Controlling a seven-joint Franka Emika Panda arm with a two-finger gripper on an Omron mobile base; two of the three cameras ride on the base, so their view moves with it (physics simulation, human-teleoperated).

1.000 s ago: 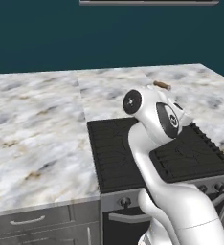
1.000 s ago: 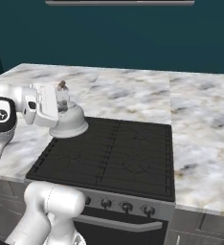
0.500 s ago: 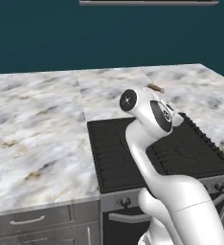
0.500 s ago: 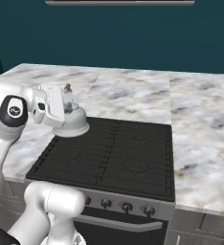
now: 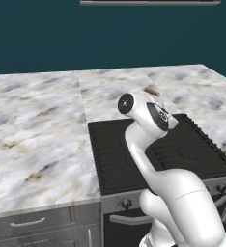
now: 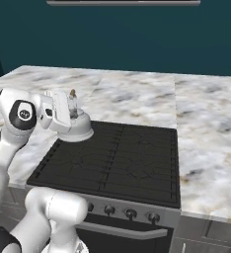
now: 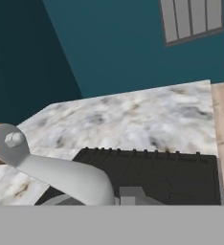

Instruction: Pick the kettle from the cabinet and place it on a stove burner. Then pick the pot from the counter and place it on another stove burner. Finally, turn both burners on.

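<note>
I see the kettle (image 6: 79,129) at the back left corner of the stove (image 6: 117,157), its rounded silvery-white body low over the black grate of the rear left burner (image 6: 90,141); from the right base view I cannot tell whether its base touches the grate or hangs just above it. Its broad, flat handle arches up to a brown wooden piece (image 6: 72,93), and that same brown piece peeks out past my arm in the left base view (image 5: 152,90). My end effector (image 6: 68,106) is at the handle, jaws drawn together and clamped on the kettle by its handle, with the white hand lying sideways just left of the kettle body. In the hand view the grey curved part of the kettle (image 7: 61,174) sweeps across the lower left, with a bolt head on a round tab and a sliver of brown behind it. Beyond it I see the black cooktop (image 7: 166,174), and around that the veined marble surface (image 6: 137,96) running to the teal wall. Dark round knobs (image 6: 131,214) line the grey front of the stove below.
</note>
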